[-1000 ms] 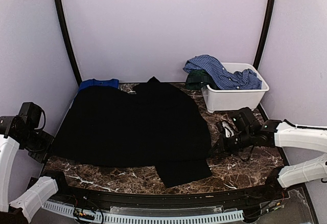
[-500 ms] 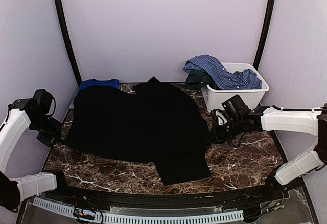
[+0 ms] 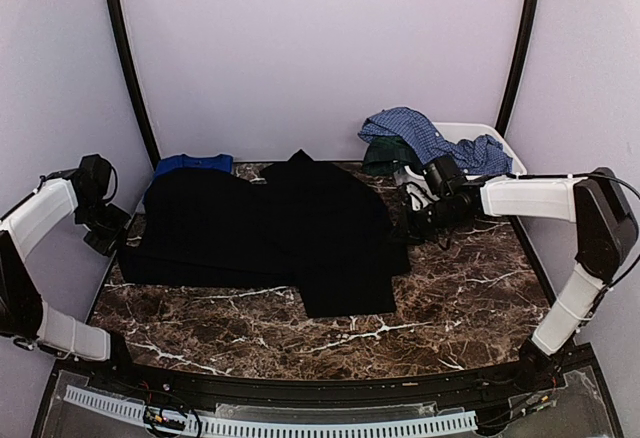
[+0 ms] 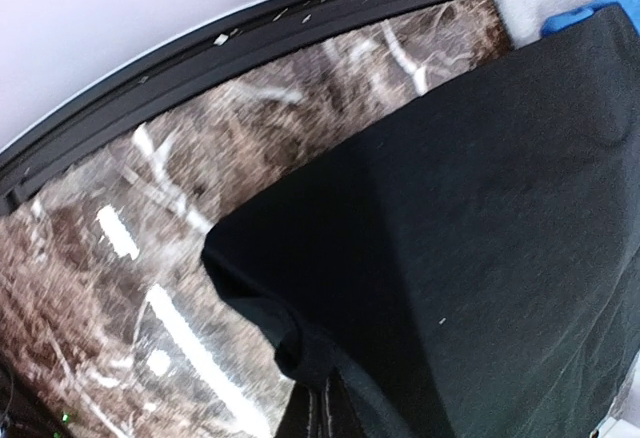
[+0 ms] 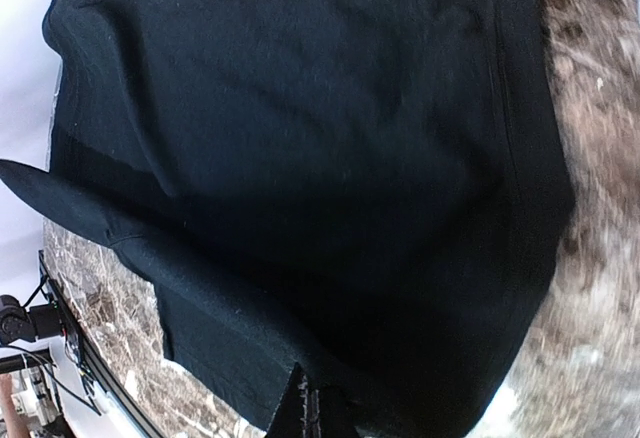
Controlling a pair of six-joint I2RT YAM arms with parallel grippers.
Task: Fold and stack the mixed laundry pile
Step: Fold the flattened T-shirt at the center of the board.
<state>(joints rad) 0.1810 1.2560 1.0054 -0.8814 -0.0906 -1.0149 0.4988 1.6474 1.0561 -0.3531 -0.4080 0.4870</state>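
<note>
A large black garment (image 3: 270, 228) lies spread on the marble table, its near part folded back. My left gripper (image 3: 118, 236) is shut on its left edge; the left wrist view shows the cloth (image 4: 480, 218) bunched at the closed fingertips (image 4: 322, 408). My right gripper (image 3: 410, 226) is shut on its right edge, and the right wrist view shows the cloth (image 5: 300, 158) pinched at the fingertips (image 5: 305, 403). A royal-blue tee (image 3: 193, 163) peeks out behind it at the back left. A blue checked shirt (image 3: 425, 138) and a dark green plaid piece (image 3: 385, 156) hang over the white bin (image 3: 500, 153).
The white bin stands at the back right, close behind my right arm. Black frame posts rise at both back corners. Bare marble (image 3: 450, 298) shows in front and to the right of the garment.
Both grippers have moved away from me toward the back, carrying the garment's left and right edges. The garment's near edge has shifted back and its spread is shorter from front to back.
</note>
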